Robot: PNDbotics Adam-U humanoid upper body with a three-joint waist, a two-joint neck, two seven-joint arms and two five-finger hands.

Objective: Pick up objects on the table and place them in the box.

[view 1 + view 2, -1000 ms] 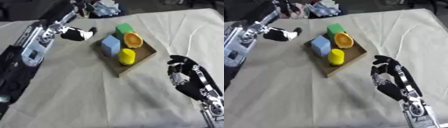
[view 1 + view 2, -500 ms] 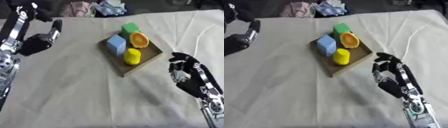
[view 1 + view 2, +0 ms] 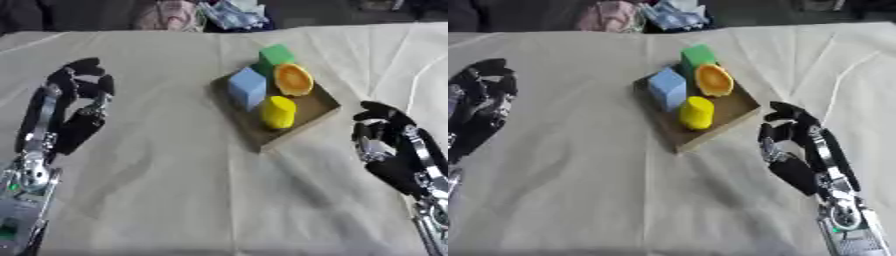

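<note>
A cream cloth (image 3: 175,190) covers the whole table, creased in soft folds, and along its far edge lies a heap of crumpled clothes (image 3: 206,12) against a dark background.

Near the middle of the cloth, a little toward the far side, sits a shallow brown box (image 3: 319,107), turned at an angle to the table edge. Four things are in it. A green block (image 3: 276,54) stands at the far corner. Just beside it, toward the right, an orange bowl-shaped piece (image 3: 293,80) leans on its side with its hollow facing up and outward. A light blue block (image 3: 248,88) stands at the left side of the box, touching or nearly touching the green one. A yellow cylinder (image 3: 278,112) lies at the near side, just in front of the blue block.

The left hand (image 3: 79,120) hovers or rests at the left of the cloth, well apart from the box, fingers up, slightly bent but spread and holding nothing. The right hand (image 3: 794,150) shows at the lower right, near the box's right corner but not touching it. Its fingers look relaxed and partly bent, though the blur makes this hard to judge; nothing is in it.
</note>
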